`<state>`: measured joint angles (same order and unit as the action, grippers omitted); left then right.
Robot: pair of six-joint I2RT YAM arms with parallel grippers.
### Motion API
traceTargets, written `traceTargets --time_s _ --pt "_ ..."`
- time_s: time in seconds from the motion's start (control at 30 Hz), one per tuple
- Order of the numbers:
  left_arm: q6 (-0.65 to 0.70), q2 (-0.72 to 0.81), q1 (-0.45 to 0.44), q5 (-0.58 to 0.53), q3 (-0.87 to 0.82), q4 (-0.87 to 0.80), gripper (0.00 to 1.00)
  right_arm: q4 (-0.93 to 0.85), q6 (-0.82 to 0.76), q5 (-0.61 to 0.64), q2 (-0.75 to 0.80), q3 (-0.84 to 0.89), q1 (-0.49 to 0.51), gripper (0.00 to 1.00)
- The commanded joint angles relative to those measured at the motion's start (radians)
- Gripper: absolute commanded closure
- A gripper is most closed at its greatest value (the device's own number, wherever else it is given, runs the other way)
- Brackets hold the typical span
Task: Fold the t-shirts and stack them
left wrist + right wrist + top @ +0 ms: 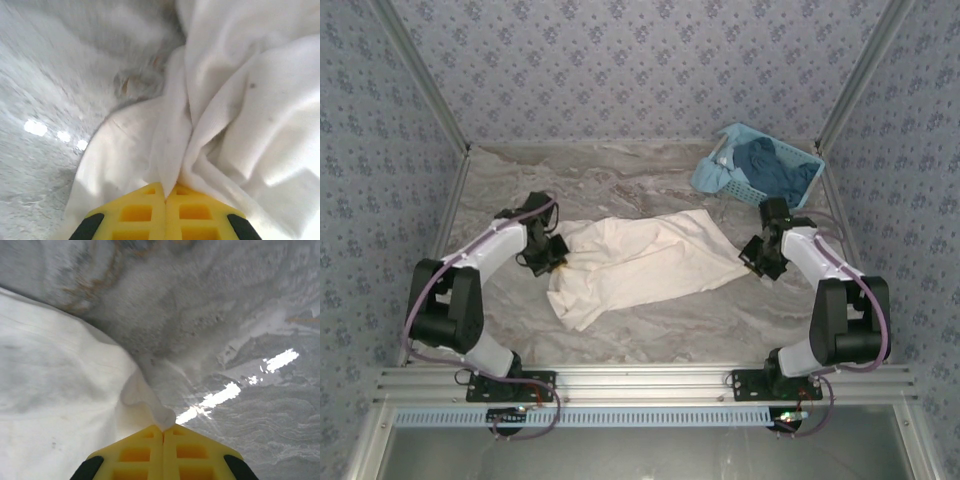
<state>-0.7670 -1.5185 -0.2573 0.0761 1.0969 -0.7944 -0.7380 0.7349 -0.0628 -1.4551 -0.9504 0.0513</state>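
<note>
- One light blue plastic lattice basket point(712, 178), upper right, held one dark blue cloth garment point(775, 165).
- One cream cloth t-shirt point(630, 262) lay mid-frame on the marbled surface point(650, 335).
- Clamped tight on its edges: left end effector point(558, 262), right end effector point(752, 256).

Cream t-shirt point(635, 262) lies between left gripper point(560, 262) and right gripper point(748, 256).

The big cream t-shirt point(635, 262) lay across the middle of the bench point(550, 175) and took up most of the room there. The left claw point(558, 262) and the right claw point(750, 256) pinched its two ends, so those sides were blocked. A blue basket point(712, 180) filled the far right corner. The far left of the bench was bare, and so was the strip near the arms.
</note>
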Motion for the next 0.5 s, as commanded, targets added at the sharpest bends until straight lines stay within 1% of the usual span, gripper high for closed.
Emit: traceTargets --time_s 0.0,0.1,0.17,0.23,0.33,0.47 --pt "0.017 0.101 -0.005 -0.137 0.108 -0.188 1.0 -0.052 -0.042 0.032 0.017 -0.079 -0.017 1.0" --pt "0.029 0.135 0.008 -0.184 0.138 -0.259 1.0 -0.065 -0.058 0.041 0.004 -0.128 -0.029 1.0" --pt "0.036 0.149 0.014 -0.205 0.147 -0.268 1.0 -0.069 -0.067 0.049 -0.007 -0.153 -0.03 1.0" --pt "0.049 0.151 0.022 -0.203 0.137 -0.225 1.0 -0.068 -0.073 0.052 -0.02 -0.173 -0.031 1.0" --pt "0.079 0.11 0.035 -0.136 0.113 -0.085 1.0 -0.062 -0.077 0.04 -0.049 -0.191 -0.032 1.0" --pt "0.132 -0.032 0.064 -0.127 0.203 0.024 1.0 -0.04 -0.091 0.036 -0.08 -0.203 -0.03 1.0"
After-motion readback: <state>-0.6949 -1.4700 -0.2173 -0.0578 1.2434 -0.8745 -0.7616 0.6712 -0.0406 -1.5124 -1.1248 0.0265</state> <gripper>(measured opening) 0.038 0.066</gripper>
